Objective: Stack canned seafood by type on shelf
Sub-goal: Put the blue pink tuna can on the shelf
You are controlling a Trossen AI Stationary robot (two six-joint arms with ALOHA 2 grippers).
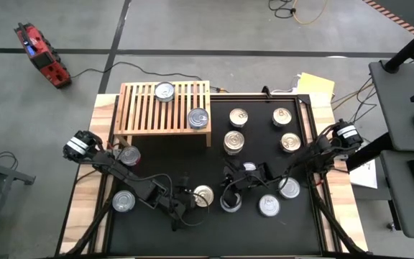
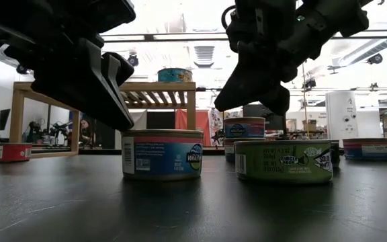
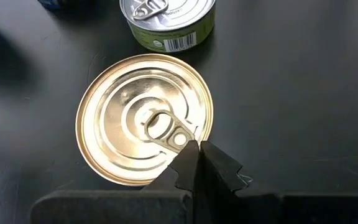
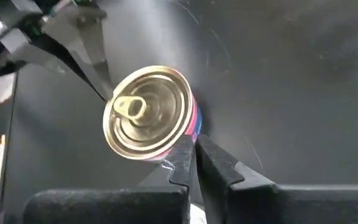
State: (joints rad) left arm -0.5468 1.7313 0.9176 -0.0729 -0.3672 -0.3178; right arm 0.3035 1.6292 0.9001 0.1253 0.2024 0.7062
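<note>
We've got both pincers closed and empty: left pincer (image 3: 197,152) over a gold-lidded can (image 3: 144,118), right pincer (image 4: 192,152) beside another can (image 4: 151,112).

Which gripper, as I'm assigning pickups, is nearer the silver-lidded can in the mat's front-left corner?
Left. Left gripper hovers mid-mat toward the can; right gripper lies beyond, farther off.

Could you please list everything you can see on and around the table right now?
Shelf: one, light wood, table's far left.
Cans on shelf: two, silver lids, on the slats.
Loose cans: about eleven, silver or gold lids, spread over the mat.
Mat: one, black, covering most of the table.
Red tool: one, on the floor, far left.
Left end effector: shut, at a gold-lidded can.
Right end effector: shut, beside a pink-labelled can.
</note>
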